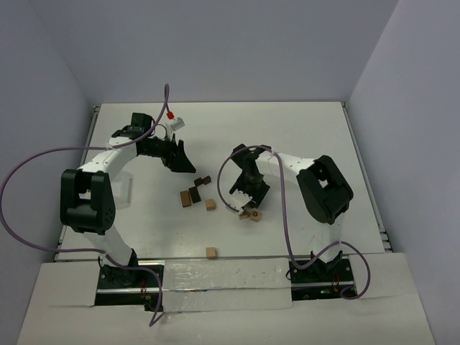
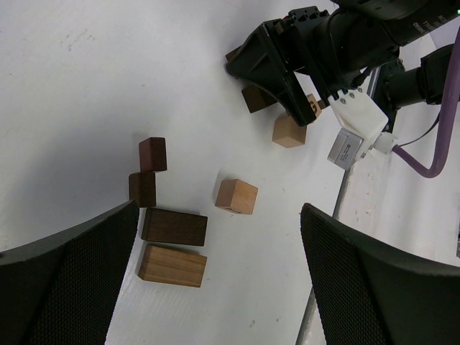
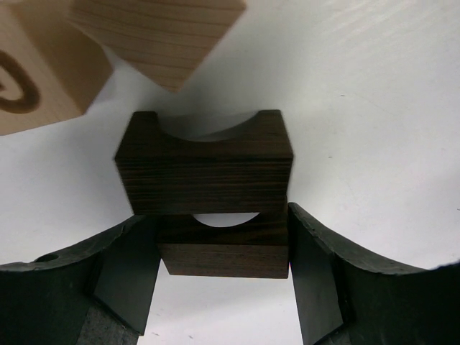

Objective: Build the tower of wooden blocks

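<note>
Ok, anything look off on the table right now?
Nothing damaged. One tan block sits alone by the near edge of the table, away from the other blocks. The right gripper grips a dark arched block.

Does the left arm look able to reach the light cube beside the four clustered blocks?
Probably yes: the left pincer is open facing that tan cube, nothing between them; the right pincer grips a dark arched block farther off.

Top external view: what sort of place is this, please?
Probably a robot test cell in a laboratory: a white table closed in by plain walls, a left arm and a right arm, both cabled, bolted at its near edge, and small wood blocks on it.
</note>
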You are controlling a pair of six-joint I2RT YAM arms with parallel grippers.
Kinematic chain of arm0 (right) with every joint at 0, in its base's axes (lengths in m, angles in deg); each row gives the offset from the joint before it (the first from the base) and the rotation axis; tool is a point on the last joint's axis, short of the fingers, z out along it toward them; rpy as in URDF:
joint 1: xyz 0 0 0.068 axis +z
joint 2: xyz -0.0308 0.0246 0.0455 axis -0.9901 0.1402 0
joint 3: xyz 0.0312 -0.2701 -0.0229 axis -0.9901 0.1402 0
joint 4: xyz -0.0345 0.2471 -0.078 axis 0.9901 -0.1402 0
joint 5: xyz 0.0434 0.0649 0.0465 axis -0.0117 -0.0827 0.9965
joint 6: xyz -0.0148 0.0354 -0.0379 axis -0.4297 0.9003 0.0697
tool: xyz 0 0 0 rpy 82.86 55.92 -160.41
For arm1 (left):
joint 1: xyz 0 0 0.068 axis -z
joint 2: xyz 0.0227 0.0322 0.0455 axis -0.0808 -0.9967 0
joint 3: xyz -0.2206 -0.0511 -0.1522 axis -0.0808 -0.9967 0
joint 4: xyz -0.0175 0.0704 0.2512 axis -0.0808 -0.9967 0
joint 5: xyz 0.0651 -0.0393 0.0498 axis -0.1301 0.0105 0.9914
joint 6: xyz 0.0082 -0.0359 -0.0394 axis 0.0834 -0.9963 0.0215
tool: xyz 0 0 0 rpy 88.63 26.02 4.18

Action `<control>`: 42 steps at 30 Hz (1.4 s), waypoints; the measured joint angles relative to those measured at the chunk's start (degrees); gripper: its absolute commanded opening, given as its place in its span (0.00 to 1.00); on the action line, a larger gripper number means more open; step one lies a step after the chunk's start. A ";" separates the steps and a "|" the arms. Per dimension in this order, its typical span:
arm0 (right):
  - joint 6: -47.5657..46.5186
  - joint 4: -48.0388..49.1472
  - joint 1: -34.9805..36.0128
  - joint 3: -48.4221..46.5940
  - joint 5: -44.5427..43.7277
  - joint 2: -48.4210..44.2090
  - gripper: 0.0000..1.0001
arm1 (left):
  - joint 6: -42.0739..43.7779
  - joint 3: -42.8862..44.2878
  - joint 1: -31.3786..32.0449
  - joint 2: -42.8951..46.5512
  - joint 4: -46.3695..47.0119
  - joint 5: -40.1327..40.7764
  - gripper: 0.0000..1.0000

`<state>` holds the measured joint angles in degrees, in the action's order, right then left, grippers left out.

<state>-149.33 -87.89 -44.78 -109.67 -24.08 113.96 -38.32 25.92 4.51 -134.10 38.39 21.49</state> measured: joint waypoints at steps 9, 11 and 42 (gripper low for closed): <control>-0.63 -2.69 0.72 0.60 -1.28 -0.29 0.31 | 0.24 0.00 0.00 0.02 -0.22 -0.08 0.99; -0.60 -3.33 1.16 0.58 -1.12 -0.29 0.32 | 0.24 0.00 0.00 0.02 -0.20 -0.14 0.99; 24.54 -8.70 1.63 -6.90 9.20 -10.75 1.00 | 0.08 -2.78 -0.34 3.92 -0.01 -0.43 0.99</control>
<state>-124.79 -96.58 -43.15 -116.58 -14.88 103.21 -38.24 23.14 4.17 -130.18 38.38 21.06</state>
